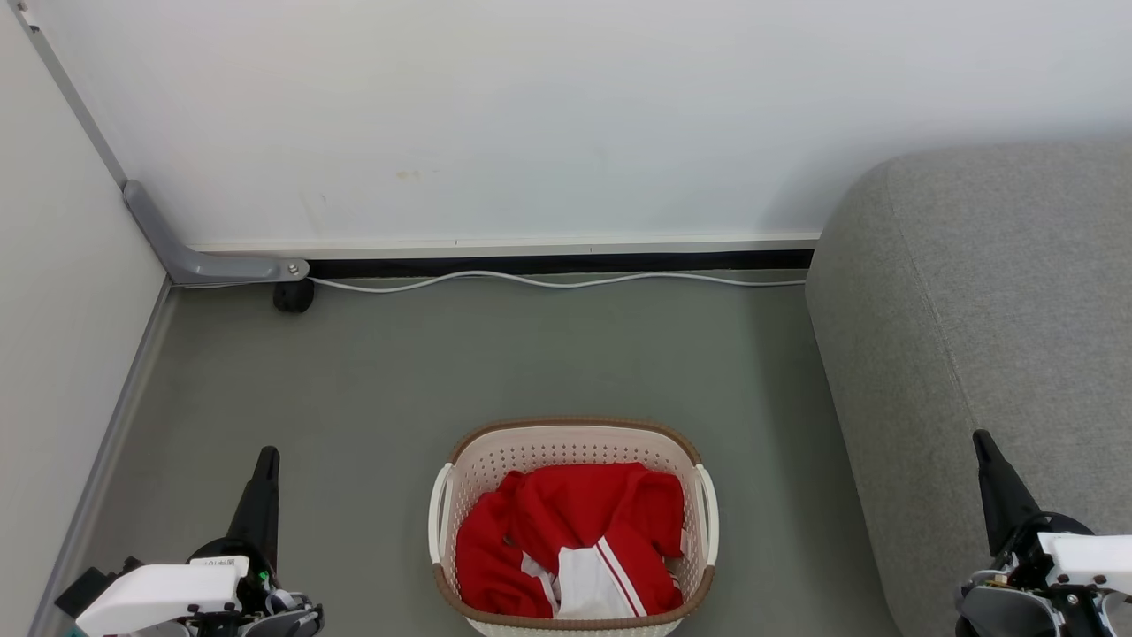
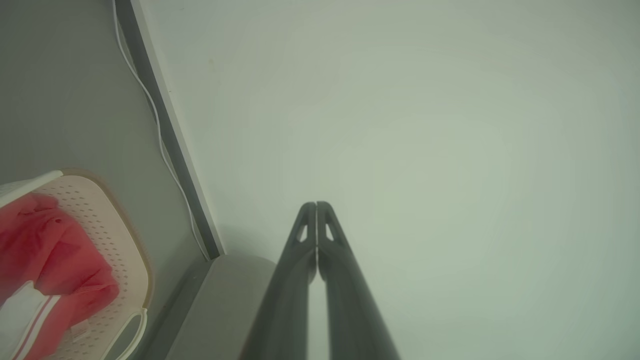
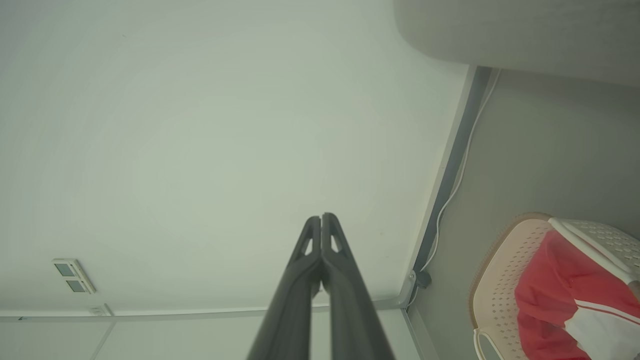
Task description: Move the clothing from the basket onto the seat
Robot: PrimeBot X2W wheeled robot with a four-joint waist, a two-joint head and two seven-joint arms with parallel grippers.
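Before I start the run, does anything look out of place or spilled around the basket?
Nothing spilled or damaged. The clothing lies crumpled but wholly inside the basket, which stands upright on the floor. Only a white cable trails loose along the foot of the wall, apart from the basket.

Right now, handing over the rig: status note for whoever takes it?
Left gripper: shut, empty, left of the laundry basket.
Right gripper: shut, empty, by the grey sofa.
Red-and-white clothing: heaped in the basket, which stands on the floor left of the sofa.
Done: nothing; no clothing on the sofa yet.
Left: grasp the clothing, carry it onto the sofa.
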